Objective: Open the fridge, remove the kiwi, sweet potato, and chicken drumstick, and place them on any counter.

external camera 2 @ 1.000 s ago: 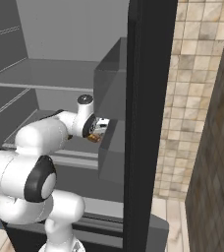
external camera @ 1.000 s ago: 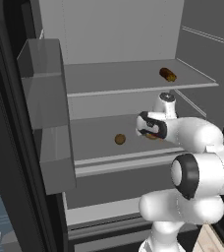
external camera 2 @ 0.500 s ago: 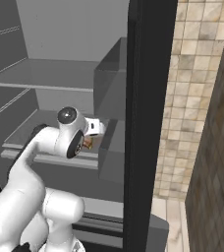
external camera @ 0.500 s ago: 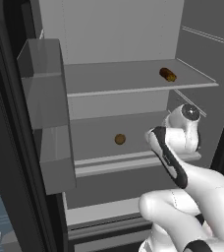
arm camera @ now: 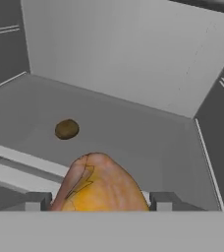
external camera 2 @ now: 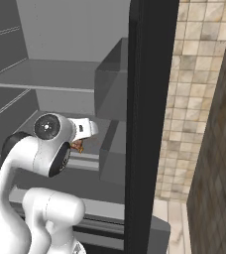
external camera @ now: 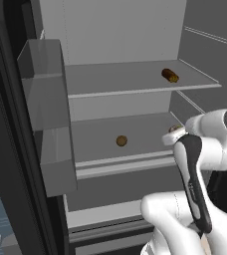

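In the left base view the fridge [external camera: 125,35] stands open, its light grey inside showing two shelves. One sweet potato [external camera: 170,75] lies on the upper shelf, far right. One kiwi [external camera: 121,141] sits alone on the lower shelf, near the middle. At the right end of that lower shelf a sliver of the chicken drumstick [external camera: 174,128] peeks out just behind the white hand of the arm. One door bin stack hangs on the open door at the left.

In the right base view the arm reaches into the fridge from the lower left, and a small orange-brown bit of the drumstick shows just below the white hand, beside the door bins. A tiled wall stands to the right of the black door edge.

In the hand view the gripper [arm camera: 99,201] has one finger on each side of the drumstick's golden bulb, its jaws spread wide and grasping it. The single kiwi rests on the shelf farther in, to the left, well apart from the drumstick.
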